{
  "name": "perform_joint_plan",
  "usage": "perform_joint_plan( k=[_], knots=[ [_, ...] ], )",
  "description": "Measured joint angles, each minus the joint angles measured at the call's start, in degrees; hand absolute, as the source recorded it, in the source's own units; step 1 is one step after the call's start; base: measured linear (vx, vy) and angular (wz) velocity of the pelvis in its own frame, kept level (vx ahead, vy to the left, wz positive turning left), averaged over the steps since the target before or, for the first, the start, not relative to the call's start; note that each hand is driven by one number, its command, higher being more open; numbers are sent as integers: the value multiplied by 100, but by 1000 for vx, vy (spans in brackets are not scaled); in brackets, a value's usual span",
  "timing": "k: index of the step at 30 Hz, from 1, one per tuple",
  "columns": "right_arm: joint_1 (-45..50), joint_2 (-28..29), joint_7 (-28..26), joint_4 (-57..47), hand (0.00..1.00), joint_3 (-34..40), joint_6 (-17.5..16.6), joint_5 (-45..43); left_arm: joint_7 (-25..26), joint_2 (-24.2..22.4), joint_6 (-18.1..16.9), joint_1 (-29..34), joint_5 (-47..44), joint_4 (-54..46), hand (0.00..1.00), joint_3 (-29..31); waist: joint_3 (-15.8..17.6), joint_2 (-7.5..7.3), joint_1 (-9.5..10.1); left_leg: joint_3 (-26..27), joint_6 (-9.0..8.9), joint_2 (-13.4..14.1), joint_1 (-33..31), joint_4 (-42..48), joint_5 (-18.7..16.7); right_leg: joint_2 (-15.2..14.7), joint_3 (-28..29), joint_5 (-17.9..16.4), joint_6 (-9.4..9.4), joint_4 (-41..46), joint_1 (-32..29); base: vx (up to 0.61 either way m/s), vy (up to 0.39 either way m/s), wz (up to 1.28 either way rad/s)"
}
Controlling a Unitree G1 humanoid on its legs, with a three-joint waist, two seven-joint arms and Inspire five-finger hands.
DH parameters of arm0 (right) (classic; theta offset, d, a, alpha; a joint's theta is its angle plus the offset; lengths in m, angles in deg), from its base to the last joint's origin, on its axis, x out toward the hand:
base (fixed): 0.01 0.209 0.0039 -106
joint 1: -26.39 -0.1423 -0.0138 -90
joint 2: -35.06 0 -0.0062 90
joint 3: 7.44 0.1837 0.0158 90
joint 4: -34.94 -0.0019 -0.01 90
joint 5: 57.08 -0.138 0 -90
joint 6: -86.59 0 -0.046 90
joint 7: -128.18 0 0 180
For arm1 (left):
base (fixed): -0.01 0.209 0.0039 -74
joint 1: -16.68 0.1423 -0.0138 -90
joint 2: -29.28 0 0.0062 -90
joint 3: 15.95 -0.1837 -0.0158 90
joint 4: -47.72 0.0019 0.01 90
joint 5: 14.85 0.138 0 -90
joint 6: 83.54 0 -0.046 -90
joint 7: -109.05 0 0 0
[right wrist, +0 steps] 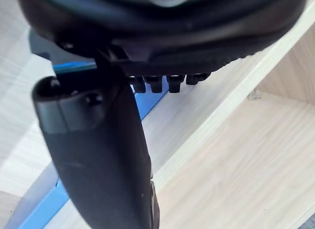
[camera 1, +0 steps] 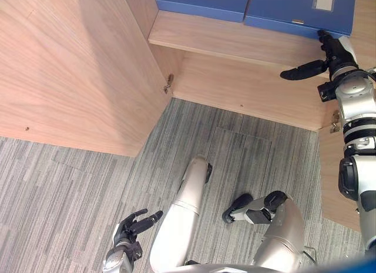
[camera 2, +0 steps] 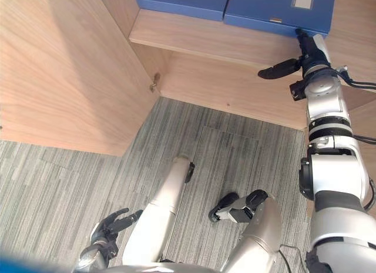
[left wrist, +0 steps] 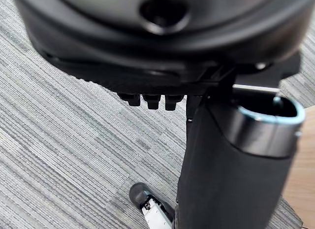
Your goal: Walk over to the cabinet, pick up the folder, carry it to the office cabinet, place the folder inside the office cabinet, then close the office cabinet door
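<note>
Our flat blue plastic folder (camera 1: 288, 9) lies on the pale wooden cabinet shelf (camera 1: 235, 41), upper right of the frame, next to a second blue folder (camera 1: 202, 2). Our right hand (camera 1: 336, 53) reaches its front edge, fingers straight, gripping nothing. Lower left, our left hand (camera 1: 130, 228) hangs relaxed and empty over grey carpet (camera 1: 70, 185).

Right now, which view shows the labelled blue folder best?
Left eye view: folder flat on the shelf, right robot hand at its edge. Right eye view matches; right wrist view catches a blue strip.
</note>
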Motion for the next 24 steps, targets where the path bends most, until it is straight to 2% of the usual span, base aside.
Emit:
perform_joint_plan(
  k=[6,11,17,21,24],
  knots=[
    [283,-133,-98,-528,100,-1250,-168,444,5,1,-8,28,-4,26,100,-191,-18,-32,-54,109,0,185,176,-175,1,185,76,87,11,-190,34,24,-69,-16],
    [473,-384,-669,-1242,100,-2254,-273,409,-95,2,-16,37,-13,106,100,-407,-45,-94,-254,265,8,331,431,-355,-1,303,175,155,-3,-368,168,37,-60,-14],
    [515,-399,-986,-1570,100,-2866,-409,397,-85,-4,-125,7,-23,246,100,-436,-40,-140,-357,405,22,543,771,-533,-29,504,257,232,60,-593,372,18,-50,-20],
    [687,-236,-1124,-1873,100,-3201,-401,504,-33,-37,-125,6,-34,401,100,-315,-28,-181,-424,538,27,751,1377,-1009,9,737,251,423,69,-1124,879,37,-49,-27],
    [901,83,-1132,-2233,100,-3235,-394,921,52,-50,-127,61,-33,455,100,-208,-45,-248,-575,725,65,909,2155,-1746,169,941,210,693,78,-1880,1562,81,-24,-29]
  ],
)
